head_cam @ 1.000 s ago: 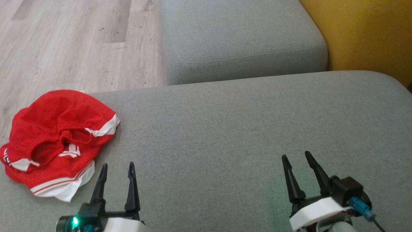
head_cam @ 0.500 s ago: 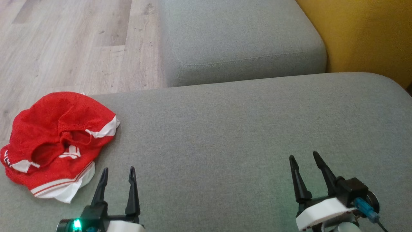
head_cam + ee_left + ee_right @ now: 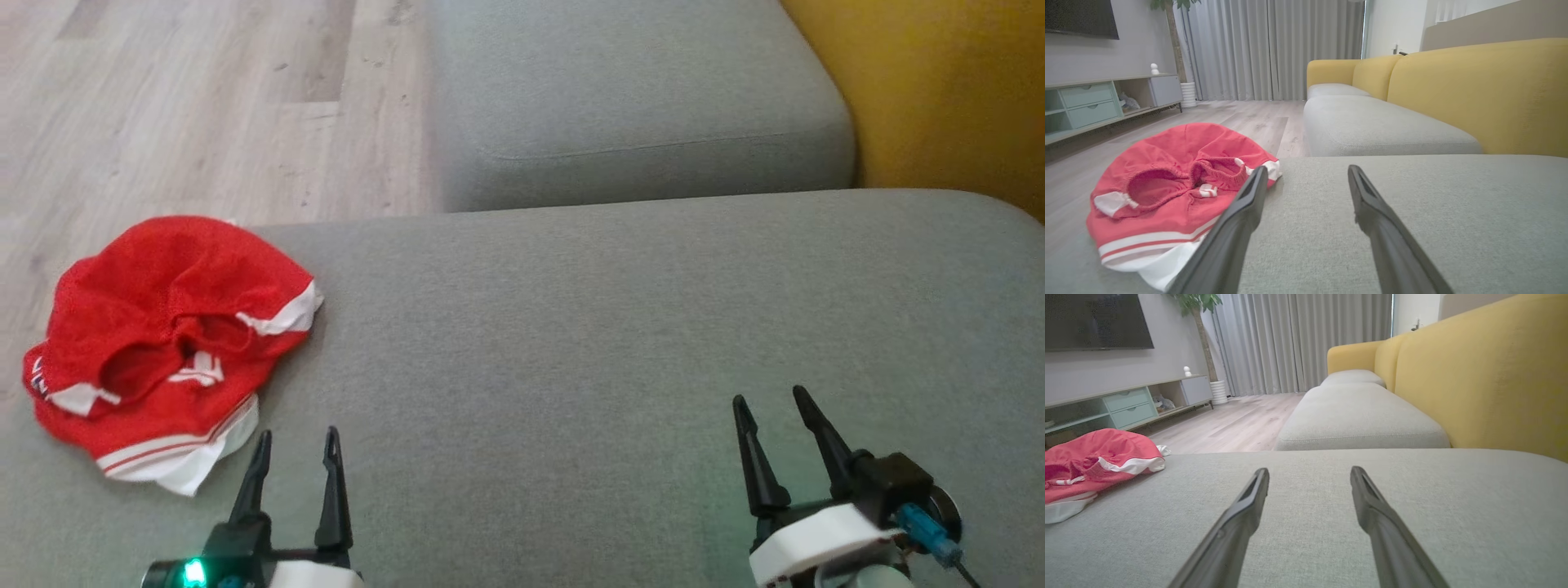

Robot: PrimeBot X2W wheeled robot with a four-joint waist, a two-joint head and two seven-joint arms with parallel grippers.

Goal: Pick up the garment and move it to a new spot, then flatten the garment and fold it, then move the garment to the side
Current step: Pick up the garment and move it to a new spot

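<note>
A crumpled red garment (image 3: 163,327) with white stripes lies in a heap at the left edge of the grey sofa cushion (image 3: 571,327). It also appears as the red garment (image 3: 1175,188) just left of my left fingers, and the garment (image 3: 1094,465) at the far left of the right wrist view. My left gripper (image 3: 295,443) stands open near the cushion's front, just right of the garment and apart from it. Far to the right, my right gripper (image 3: 770,400) is open over bare cushion with nothing between its fingers.
A second grey cushion (image 3: 637,98) lies behind, with the yellow backrest (image 3: 947,90) at the right. Wooden floor (image 3: 188,114) runs past the cushion's left edge. A TV cabinet (image 3: 1094,102) and curtains (image 3: 1274,45) stand across the room.
The whole head picture has shifted a little to the right, so the camera moved. Both grippers stay open and the garment lies as before.
</note>
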